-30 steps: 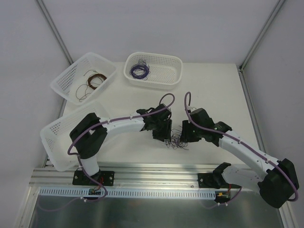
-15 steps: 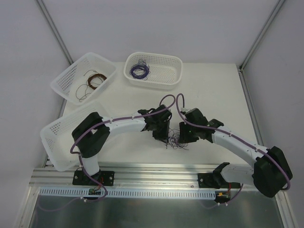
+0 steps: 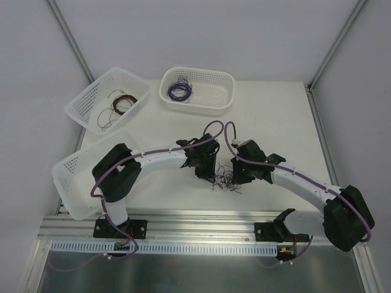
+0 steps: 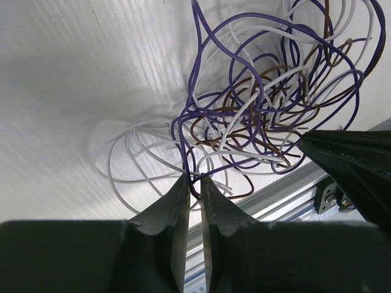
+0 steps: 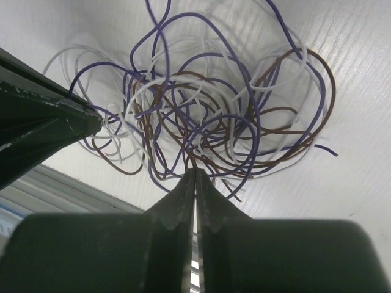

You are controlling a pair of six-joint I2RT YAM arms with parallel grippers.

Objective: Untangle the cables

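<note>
**A:** Where does the tangle sit?

**B:** The cables (image 3: 227, 182) lie in one loose clump on the worktop (image 3: 275, 122), close to its near edge by the metal rail (image 3: 201, 215). They are right between my two wrists, purple, brown and whitish loops all threaded through each other.

**A:** And your fingers?

**B:** My left fingers (image 4: 174, 210) are drawn in to a narrow slit. A purple strand runs down into it at the clump's edge, so I take it they pinch that strand. My right fingers (image 5: 180, 201) are pressed flat together on the opposite side. Brown and purple loops run straight to their tips, and I judge one is caught there, though the wire is too fine to be sure.

**A:** Which step is this?

**B:** Both sides gripped, nothing drawn apart yet. Some wire already lies in the middle basket (image 3: 211, 91) and the left basket (image 3: 91, 97), so I'd say this clump is what remains.

**A:** What does the next move call for?

**B:** Parting my wrists slowly, low over the worktop, so the pinched strands slide out through the loops instead of cinching them. If the clump lifts whole, I'd ease off and choose another strand
</note>
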